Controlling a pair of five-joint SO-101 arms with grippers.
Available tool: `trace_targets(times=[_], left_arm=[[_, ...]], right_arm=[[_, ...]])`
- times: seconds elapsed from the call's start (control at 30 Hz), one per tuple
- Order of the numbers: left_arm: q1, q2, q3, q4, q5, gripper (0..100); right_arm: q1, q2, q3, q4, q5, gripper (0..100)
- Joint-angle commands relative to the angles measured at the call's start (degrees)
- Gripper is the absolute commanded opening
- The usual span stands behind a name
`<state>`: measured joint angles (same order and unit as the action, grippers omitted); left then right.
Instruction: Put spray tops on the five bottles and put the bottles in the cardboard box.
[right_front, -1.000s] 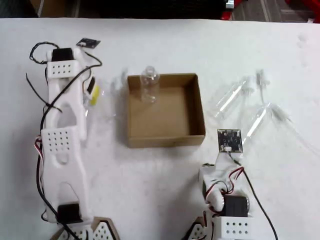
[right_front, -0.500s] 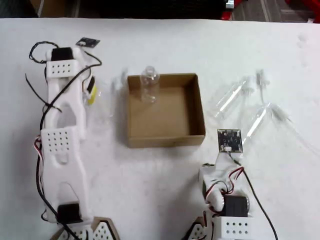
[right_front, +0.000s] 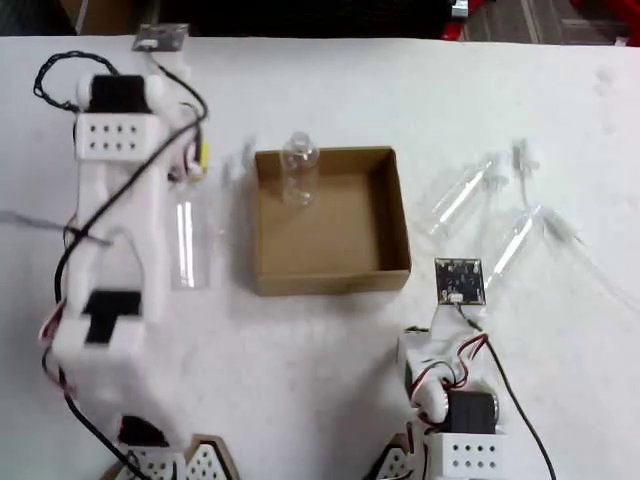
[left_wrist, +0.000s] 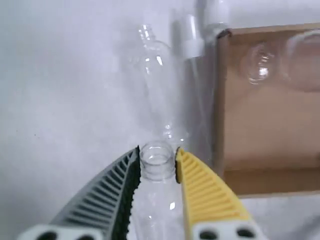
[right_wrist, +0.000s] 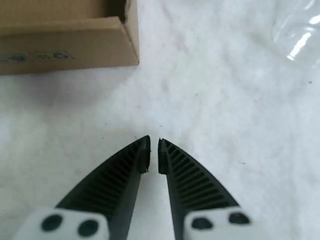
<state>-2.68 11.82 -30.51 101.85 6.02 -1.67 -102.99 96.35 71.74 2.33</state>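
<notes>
Ribbed left gripper (left_wrist: 157, 157) clamped on clear plastic bottle (left_wrist: 156, 202) neck, near cardboard box (left_wrist: 270, 182) outer wall, right gripper (right_wrist: 153, 155) nearly closed, empty.

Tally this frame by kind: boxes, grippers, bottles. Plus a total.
Cardboard box: 1
Grippers: 2, left, right
Bottles: 5, one held, one lying left of box, one in box, two right of box
Total: 8
</notes>
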Motion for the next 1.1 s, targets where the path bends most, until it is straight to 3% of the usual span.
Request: trace_targets(times=[0.0,0.23,0.43,0.77,0.93,1.07], left_arm=[[6.5,-15.3,3.6,-1.4,1.6,3],[9.1,-31.3,14.9,-10.2,3.1,2],[12.8,-46.5,33.8,-22.3,8.1,2],[19.6,-71.1,66.7,-56.6,8.6,2],[26.0,-70.5,75.3,-69.8,8.1,2],[28.3,-64.3,81.6,-88.2,8.0,2]], right_arm=[[0.2,-0.1,0.5,0.5,-0.4,1.5],[0.2,-0.1,0.5,0.5,-0.4,1.5],[0.2,-0.1,0.5,0.6,-0.4,1.5],[0.2,-0.1,0.5,0.6,-0.4,1.5],[0.2,-0.1,0.5,0.6,-0.4,1.5],[0.2,-0.1,0.5,0.6,-0.4,1.5]])
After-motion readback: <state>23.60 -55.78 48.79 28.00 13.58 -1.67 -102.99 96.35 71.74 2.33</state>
